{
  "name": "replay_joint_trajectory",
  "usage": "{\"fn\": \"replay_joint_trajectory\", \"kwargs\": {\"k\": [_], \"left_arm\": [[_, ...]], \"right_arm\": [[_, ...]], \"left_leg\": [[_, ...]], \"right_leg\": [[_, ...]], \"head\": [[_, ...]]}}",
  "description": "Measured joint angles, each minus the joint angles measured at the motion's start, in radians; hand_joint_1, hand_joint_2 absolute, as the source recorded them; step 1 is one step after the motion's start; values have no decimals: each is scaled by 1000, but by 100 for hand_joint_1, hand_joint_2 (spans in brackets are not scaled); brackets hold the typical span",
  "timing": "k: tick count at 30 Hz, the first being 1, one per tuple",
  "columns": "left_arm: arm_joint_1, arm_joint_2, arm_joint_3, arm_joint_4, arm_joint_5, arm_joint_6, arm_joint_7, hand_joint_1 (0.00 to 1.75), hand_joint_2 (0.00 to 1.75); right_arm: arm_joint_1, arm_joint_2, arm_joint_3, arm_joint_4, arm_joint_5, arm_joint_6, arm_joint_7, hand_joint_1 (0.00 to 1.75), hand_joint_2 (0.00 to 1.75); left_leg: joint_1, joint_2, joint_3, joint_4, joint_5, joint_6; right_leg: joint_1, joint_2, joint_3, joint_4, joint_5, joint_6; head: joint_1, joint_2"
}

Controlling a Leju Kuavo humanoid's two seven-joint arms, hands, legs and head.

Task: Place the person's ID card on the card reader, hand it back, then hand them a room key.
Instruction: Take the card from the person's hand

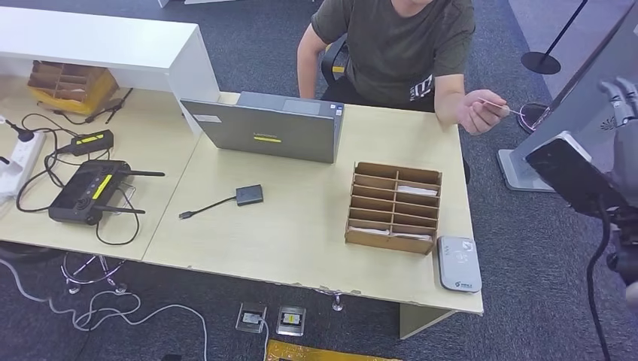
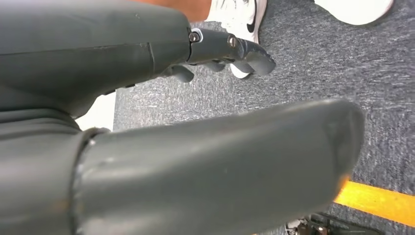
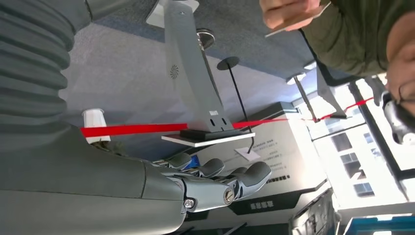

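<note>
One ID card (image 1: 496, 104), thin and pale, pinched edge-on in the person's hand (image 1: 481, 111) past the desk's far right corner; same card (image 3: 297, 22) seen in the right wrist view, apart from the robot's fingers.

One card reader (image 1: 459, 263), grey, flat on the desk (image 1: 301, 226) at the near right corner, just beside the wooden rack (image 1: 393, 207). Nothing on the reader.

One rack with two columns of slots; white cards lying in a few slots: one upper right, two near the bottom. Other slots look bare. A second wooden rack (image 1: 69, 84) on the far left, under a white shelf (image 1: 98, 37); contents unclear.

One open grey laptop (image 1: 267, 124), one small black adapter (image 1: 249, 195) with cable, one black router (image 1: 86, 190).

Right hand (image 1: 621, 101) raised at the right edge, fingers (image 3: 230, 178) loosely extended and apart, holding nothing.

Left hand (image 2: 220, 49) hanging over carpet, fingers curled lightly, nothing held.
</note>
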Motion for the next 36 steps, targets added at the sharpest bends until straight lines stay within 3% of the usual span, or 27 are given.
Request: {"fn": "replay_joint_trajectory", "kwargs": {"k": [23, 24, 27, 28, 36], "left_arm": [[-23, -9, -3, 0, -37, -12, 18, 0, 0], [-23, -9, -3, 0, -38, -12, 18, 0, 0], [-25, -9, -3, 0, -41, -12, 18, 0, 0], [-25, -9, -3, 0, -41, -12, 18, 0, 0], [-26, -10, -3, 0, -43, -12, 22, 0, 0]], "right_arm": [[-74, 20, 247, 190, 86, 103, 21, 0, 175], [-78, 22, 255, 198, 97, 103, 25, 25, 175], [-87, 28, 276, 223, 120, 99, 33, 156, 175], [-90, 30, 282, 232, 125, 96, 35, 175, 175], [-98, 41, 327, 316, 117, 78, 30, 175, 175]], "left_leg": [[0, -1, 0, 0, 0, 0], [0, -1, 0, 0, 0, 0], [0, -1, 0, 0, 0, 0], [0, -1, 0, 0, 0, 0], [0, -1, 0, 0, 0, 0]], "right_leg": [[0, -1, 0, 0, 0, 0], [0, -1, 0, 0, 0, 0], [0, -1, 0, 0, 0, 0], [0, -1, 0, 0, 0, 0], [0, -1, 0, 0, 0, 0]], "head": [[0, 0], [0, 0], [0, 0], [0, 0], [0, 0]]}}
